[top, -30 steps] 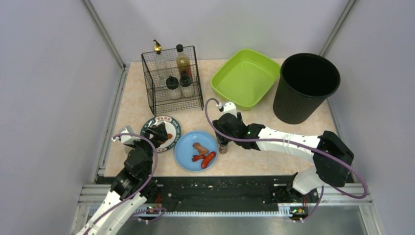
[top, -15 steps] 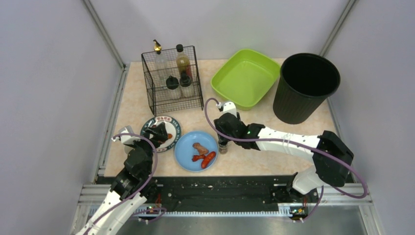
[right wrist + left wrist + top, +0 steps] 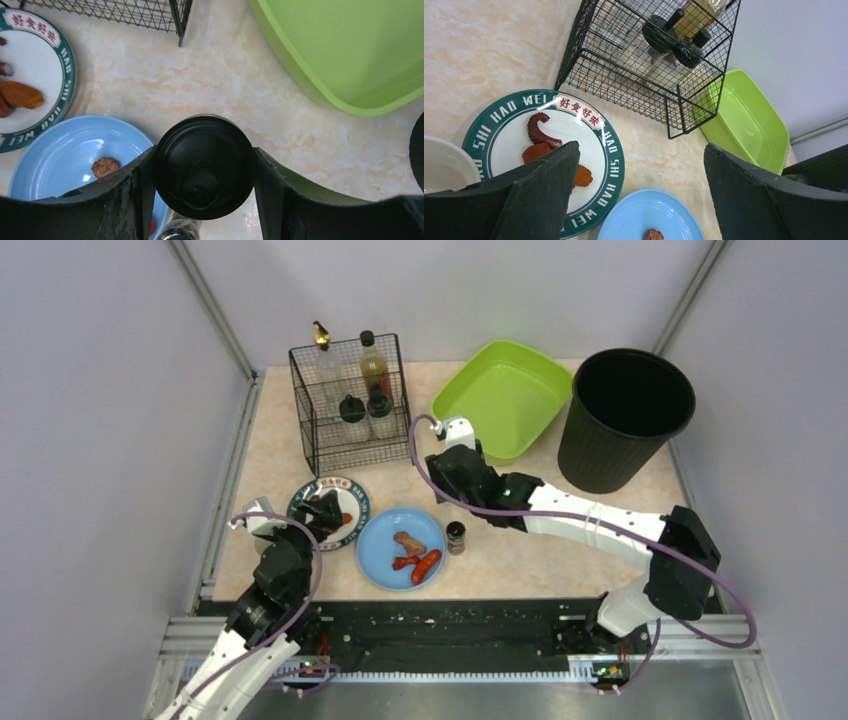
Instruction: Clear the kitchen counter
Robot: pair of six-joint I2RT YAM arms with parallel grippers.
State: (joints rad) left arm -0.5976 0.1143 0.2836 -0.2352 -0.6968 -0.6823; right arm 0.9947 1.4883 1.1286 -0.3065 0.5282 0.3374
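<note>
The kitchen counter is the big, flat, peach-colored top that fills the middle of the space, and everything sits on it. Near its front edge is a blue plate with a brown bit of food and red sausages on it. Just beside the plate, on its right, is a little spice jar with a black lid. The right gripper squeezes another black-topped container from both sides. I cannot tell if that container's bottom touches the counter. To the left of the blue plate is a white plate with a green rim, with a curly red piece and orange slices on it. The left gripper hangs over this plate with its jaws spread wide and nothing in them. At the back stands a black wire rack with bottles inside. Next to it on the right is a green tub, then a black bin in the far right corner.
</note>
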